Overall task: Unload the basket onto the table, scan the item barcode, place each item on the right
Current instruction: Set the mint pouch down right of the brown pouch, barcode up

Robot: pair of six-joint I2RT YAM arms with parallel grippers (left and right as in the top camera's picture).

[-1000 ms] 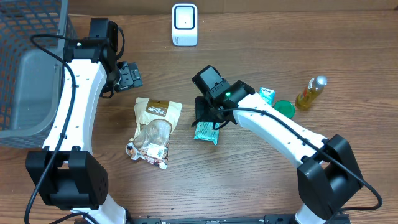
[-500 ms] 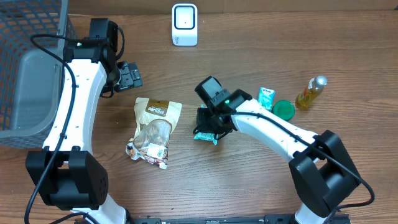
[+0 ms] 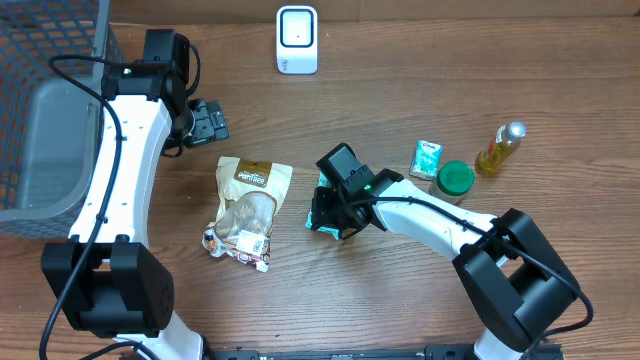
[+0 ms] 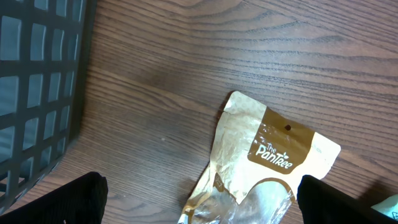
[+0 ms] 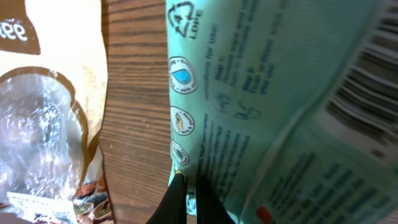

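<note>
Packet [image 5: 261,124] half hidden by right pincer [image 5: 189,196] clamped on it; "LDPE" legible, barcode [image 5: 367,118] blurred. Left pincer [image 3: 213,122] apart near "The Pantree" bag [image 4: 273,155].

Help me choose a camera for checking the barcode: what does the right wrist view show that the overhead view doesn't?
Only the right wrist view shows the barcode stripes and the small print on the teal packet. Only the overhead view shows the white scanner, the basket, the bottle and the green lid. Both show the packet, the brown snack bag and the wooden table.
</note>
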